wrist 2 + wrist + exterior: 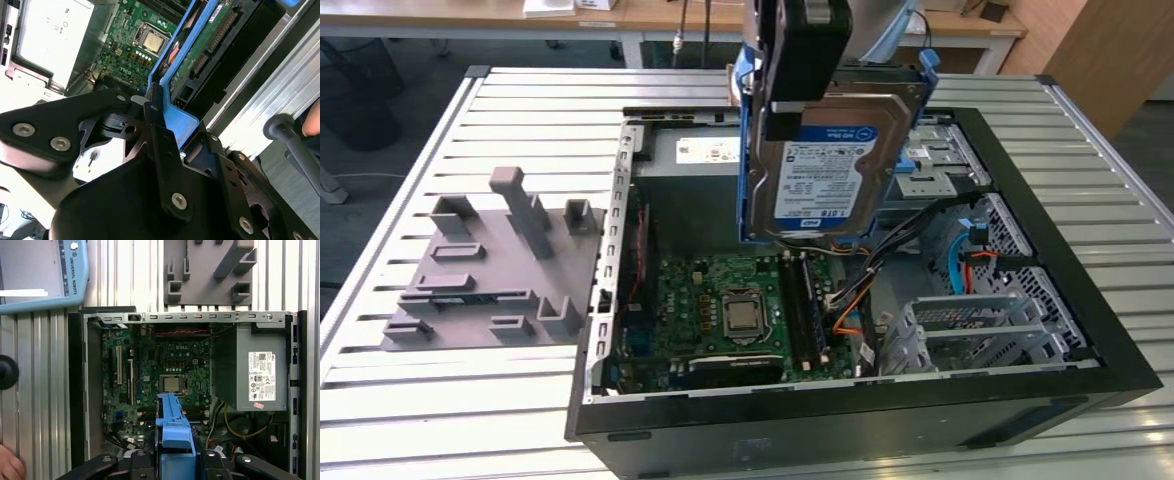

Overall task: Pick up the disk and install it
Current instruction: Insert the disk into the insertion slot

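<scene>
The disk hung upright in the air above the open computer case. It faced the camera in the exterior view with one white-and-blue label. The end effector was closed on the top edge of its blue carrier, gripping the disk.

Directly beneath lay one green motherboard with a single square processor socket. Orange and blue cables ran just beside it, towards the exterior view's right. One grey power supply with a white sticker sat at the far end of the case. A perforated metal drive cage filled the near corner on the exterior view's right.

The case rested on a slatted metal surface. One grey moulded fixture block lay on the slats to the exterior view's left, apart from the case. In the first wrist view a blue-framed pendant lay on the slats, and part of a person's hand showed at the edge.
</scene>
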`<state>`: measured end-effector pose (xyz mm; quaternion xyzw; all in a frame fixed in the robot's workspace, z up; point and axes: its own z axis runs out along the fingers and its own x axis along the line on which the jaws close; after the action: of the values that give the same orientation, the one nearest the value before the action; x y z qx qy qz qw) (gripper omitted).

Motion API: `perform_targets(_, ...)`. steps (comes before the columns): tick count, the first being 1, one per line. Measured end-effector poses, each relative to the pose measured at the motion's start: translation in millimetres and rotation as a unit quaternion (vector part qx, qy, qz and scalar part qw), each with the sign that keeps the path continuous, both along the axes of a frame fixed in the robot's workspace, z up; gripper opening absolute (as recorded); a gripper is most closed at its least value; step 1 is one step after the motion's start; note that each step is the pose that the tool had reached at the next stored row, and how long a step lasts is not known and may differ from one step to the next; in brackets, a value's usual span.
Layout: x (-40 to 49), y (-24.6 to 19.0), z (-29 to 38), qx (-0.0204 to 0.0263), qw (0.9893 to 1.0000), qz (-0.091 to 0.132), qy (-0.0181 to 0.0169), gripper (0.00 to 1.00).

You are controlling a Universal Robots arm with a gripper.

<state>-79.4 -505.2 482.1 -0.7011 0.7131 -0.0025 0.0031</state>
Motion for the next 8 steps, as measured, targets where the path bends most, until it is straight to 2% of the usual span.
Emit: perform_targets(8,0.4,-11.2,-0.4,0.0,1.0,0.0,0.0,0.36)
